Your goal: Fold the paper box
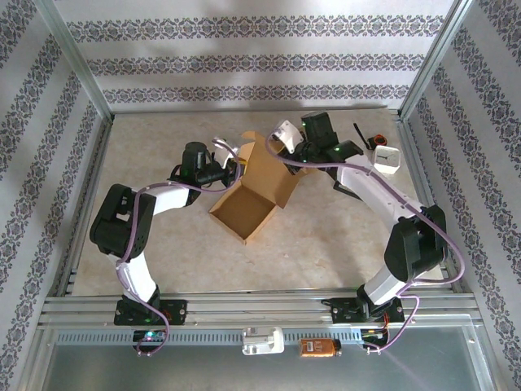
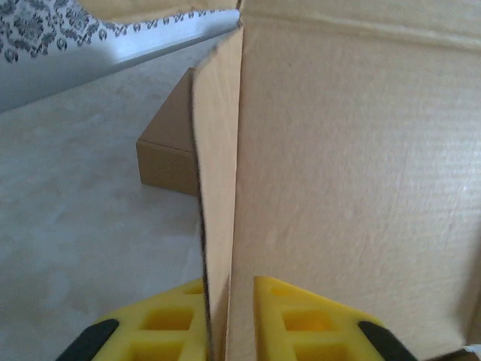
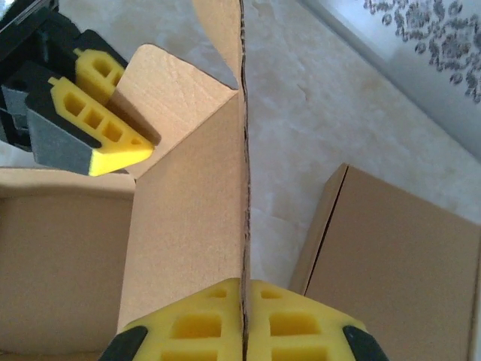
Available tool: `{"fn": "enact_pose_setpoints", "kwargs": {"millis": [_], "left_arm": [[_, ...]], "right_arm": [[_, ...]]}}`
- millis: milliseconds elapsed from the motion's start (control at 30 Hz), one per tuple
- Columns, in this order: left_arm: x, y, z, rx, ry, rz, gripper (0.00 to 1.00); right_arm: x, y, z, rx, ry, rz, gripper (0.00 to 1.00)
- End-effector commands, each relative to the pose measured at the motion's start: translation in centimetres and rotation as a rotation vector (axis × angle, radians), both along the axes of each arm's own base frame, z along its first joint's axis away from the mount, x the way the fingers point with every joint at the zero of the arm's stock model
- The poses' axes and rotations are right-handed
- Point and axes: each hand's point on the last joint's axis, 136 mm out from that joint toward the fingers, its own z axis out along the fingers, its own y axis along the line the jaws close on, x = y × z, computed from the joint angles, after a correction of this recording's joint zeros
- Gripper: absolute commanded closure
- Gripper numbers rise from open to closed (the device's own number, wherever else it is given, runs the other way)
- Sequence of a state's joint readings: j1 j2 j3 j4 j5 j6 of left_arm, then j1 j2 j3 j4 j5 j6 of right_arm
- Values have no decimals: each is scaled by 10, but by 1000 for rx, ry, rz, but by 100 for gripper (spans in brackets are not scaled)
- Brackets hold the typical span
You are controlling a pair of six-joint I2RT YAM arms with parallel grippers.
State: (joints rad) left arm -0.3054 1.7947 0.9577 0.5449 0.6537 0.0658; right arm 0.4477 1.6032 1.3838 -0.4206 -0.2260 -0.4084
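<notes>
The brown paper box (image 1: pixel 244 210) stands open-topped mid-table with its flaps raised. My left gripper (image 1: pixel 234 169) is at the box's left flap. In the left wrist view the flap's edge (image 2: pixel 218 150) runs between the yellow fingers (image 2: pixel 297 316), lying against the left one with a gap to the right one, so this gripper (image 2: pixel 229 284) is slightly open. My right gripper (image 1: pixel 287 153) is at the back right of the box. It (image 3: pixel 244 289) is shut on the edge of an upright panel (image 3: pixel 188 218), and the left gripper (image 3: pixel 135 109) shows beyond it.
A second brown box (image 3: pixel 398 256) lies on the table to the right of the gripped edge. A white holder (image 1: pixel 389 160) and a small black tool (image 1: pixel 368 138) sit at the back right. Metal frame rails (image 1: pixel 81 212) border the table.
</notes>
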Motion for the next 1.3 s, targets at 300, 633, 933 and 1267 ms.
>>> {"fn": "enact_pose_setpoints", "kwargs": {"millis": [300, 633, 933, 1267], "left_arm": [[-21, -7, 13, -118, 154, 53, 50], [-39, 44, 53, 57, -17, 244, 26], [-50, 70, 20, 307, -5, 220, 25], [-27, 112, 28, 339, -32, 415, 24]], "right_arm": [[3, 13, 32, -331, -401, 126, 98], [2, 25, 24, -517, -590, 472, 98], [10, 48, 35, -376, -632, 565, 98], [8, 78, 39, -289, -649, 657, 98]]}}
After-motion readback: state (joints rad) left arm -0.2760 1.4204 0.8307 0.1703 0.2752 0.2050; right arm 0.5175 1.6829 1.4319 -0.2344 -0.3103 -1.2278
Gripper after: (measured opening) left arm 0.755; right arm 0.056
